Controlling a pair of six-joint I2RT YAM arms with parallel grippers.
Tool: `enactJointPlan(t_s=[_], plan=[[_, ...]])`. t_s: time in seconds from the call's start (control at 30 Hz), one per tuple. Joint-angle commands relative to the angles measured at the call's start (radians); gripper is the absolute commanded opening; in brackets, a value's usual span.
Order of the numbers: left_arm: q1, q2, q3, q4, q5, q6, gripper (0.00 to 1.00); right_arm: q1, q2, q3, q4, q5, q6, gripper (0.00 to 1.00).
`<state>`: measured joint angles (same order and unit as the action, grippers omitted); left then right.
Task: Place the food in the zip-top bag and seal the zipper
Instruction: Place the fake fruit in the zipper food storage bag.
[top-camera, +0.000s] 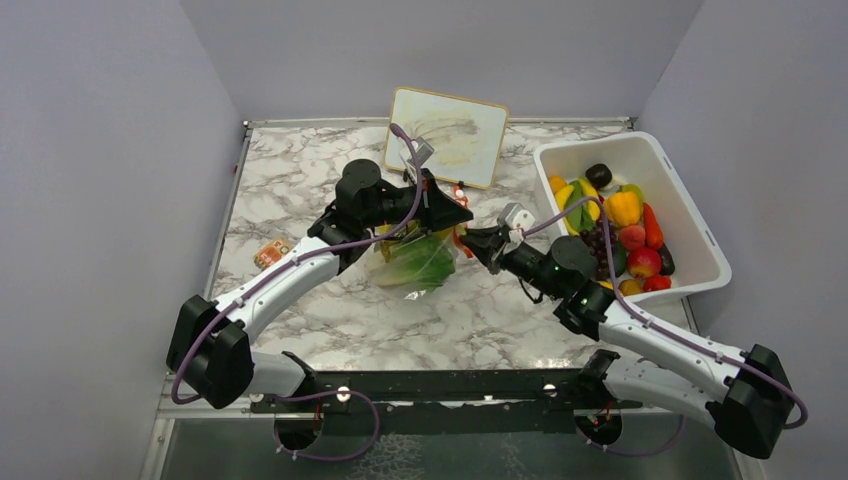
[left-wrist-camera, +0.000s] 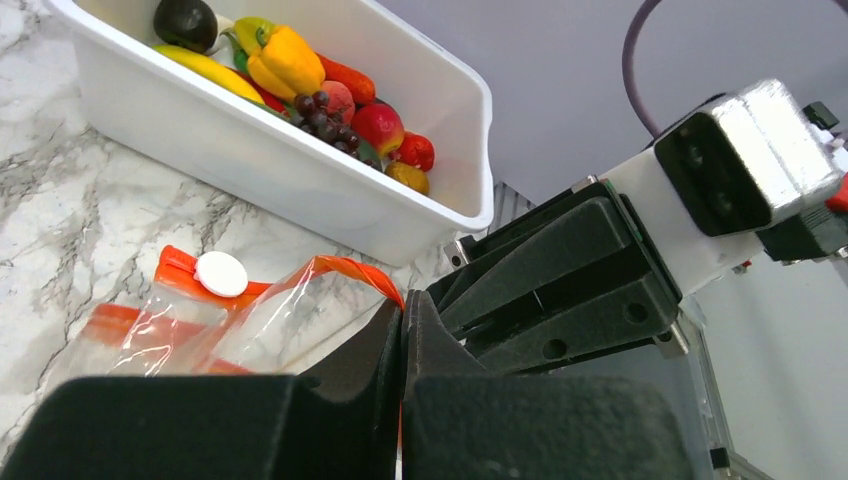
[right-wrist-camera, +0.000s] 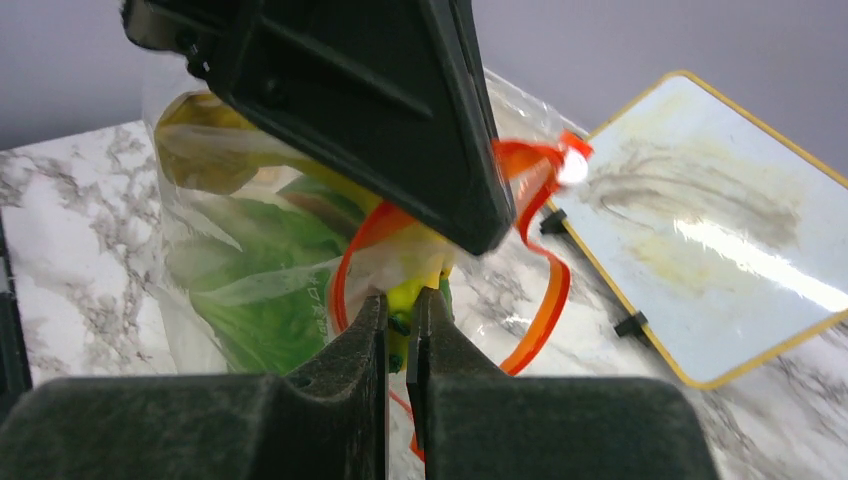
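Top external — left gripper (top-camera: 452, 214) clamped on the zip-top bag (top-camera: 405, 272) mouth, right gripper holding a yellow-green food piece at the opening; loading step — next, probably push the piece into the bag and let it go.

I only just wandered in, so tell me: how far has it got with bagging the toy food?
Partly done: lettuce and a yellow piece sit inside the zip-top bag. In hand: the left gripper pinches the bag's mouth, the right gripper holds a yellow-green food piece. Still to do: plenty of food, like the pepper, waits in the white tub, and the zipper gapes unsealed.
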<state>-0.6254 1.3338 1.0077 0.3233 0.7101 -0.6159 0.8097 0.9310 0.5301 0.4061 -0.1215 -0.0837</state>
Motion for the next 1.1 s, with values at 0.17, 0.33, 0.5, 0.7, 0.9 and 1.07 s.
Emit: enactJointPlan(t_s=[0.17, 0.33, 0.5, 0.7, 0.9, 1.07], plan=[[-0.004, -0.026, 0.032, 0.051, 0.105, -0.028, 0.00, 0.006, 0.097, 0.125, 0.141, -0.153, 0.094, 0.01], [-0.004, -0.033, 0.044, 0.061, 0.128, -0.053, 0.00, 0.001, 0.113, 0.061, 0.254, -0.158, 0.122, 0.01], [-0.004, -0.029, 0.057, 0.082, 0.161, -0.078, 0.00, -0.014, 0.131, 0.035, 0.336, -0.191, 0.117, 0.01], [-0.005, -0.024, 0.071, 0.091, 0.213, -0.094, 0.00, -0.042, 0.100, 0.028, 0.349, -0.200, 0.118, 0.01], [-0.004, -0.026, 0.081, 0.092, 0.231, -0.102, 0.00, -0.092, 0.145, 0.096, 0.290, -0.399, 0.115, 0.01], [-0.004, -0.021, 0.093, 0.099, 0.229, -0.119, 0.00, -0.092, 0.183, 0.047, 0.387, -0.432, 0.119, 0.06]])
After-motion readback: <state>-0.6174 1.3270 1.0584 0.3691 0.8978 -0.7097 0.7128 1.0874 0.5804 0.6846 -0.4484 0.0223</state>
